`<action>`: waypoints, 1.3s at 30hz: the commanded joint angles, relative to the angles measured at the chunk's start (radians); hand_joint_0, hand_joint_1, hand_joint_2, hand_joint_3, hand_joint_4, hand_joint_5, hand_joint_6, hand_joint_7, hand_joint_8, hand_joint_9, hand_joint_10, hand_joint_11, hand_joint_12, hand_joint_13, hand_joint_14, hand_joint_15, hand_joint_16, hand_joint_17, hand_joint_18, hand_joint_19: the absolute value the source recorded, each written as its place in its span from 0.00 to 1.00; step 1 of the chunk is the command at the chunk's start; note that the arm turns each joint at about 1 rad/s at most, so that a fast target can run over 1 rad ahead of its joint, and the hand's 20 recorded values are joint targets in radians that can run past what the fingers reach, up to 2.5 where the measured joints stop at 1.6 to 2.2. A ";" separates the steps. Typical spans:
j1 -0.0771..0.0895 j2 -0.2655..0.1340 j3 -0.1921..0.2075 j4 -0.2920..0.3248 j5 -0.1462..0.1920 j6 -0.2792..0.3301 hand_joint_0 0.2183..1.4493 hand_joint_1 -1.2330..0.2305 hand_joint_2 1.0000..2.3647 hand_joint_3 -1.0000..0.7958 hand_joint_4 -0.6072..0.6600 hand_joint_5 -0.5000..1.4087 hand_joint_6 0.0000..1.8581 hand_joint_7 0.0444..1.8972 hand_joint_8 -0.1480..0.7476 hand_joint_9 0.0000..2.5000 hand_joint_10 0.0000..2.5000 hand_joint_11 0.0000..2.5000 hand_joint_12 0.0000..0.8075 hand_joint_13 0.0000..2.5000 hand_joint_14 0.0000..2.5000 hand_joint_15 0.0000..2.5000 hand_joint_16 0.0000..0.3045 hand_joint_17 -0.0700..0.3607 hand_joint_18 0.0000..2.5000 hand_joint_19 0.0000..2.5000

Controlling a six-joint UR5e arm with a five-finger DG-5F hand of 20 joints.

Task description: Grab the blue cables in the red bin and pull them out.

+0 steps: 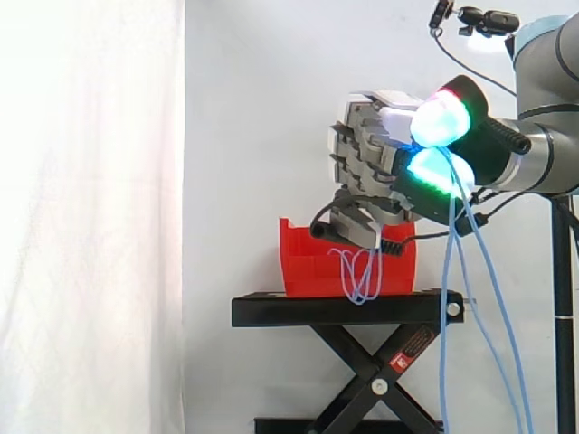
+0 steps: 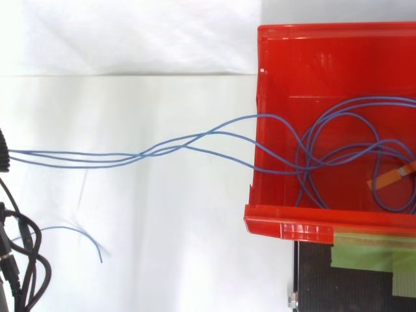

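The red bin (image 1: pixel 303 262) sits on the black stand (image 1: pixel 271 310). My hand (image 1: pixel 371 145) hovers just above and right of the bin, its fingers curled, with glowing fingertips (image 1: pixel 441 119) turned toward the arm. Blue cables (image 1: pixel 450 298) come out from between those fingertips and hang down past the stand's right end. A loop of them (image 1: pixel 362 276) drapes over the bin's front wall. From above, the blue cables (image 2: pixel 162 148) stretch out of the red bin (image 2: pixel 305 65) over its left wall to the left edge. More coils (image 2: pixel 344 140) lie inside.
An orange tag (image 2: pixel 390 177) sits on the coils in the bin. Green tape (image 2: pixel 364 253) marks the stand below the bin's front lip. A loose cable end (image 2: pixel 84 234) lies on the white surface. A small camera mount (image 1: pixel 479 18) hangs above the arm.
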 commanded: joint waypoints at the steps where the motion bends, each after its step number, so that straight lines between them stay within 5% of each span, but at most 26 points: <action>1: -0.001 0.000 0.000 -0.001 -0.001 0.000 0.49 0.24 0.00 0.00 0.53 0.90 0.01 0.38 0.37 0.58 0.01 0.59 0.36 0.60 0.05 0.72 0.17 0.43 0.37 0.36; 39: -0.001 0.000 0.008 -0.012 -0.003 0.017 0.50 0.16 0.00 0.00 0.59 0.77 0.01 0.36 0.41 0.52 0.01 0.58 0.38 0.57 0.04 0.72 0.17 0.44 0.35 0.36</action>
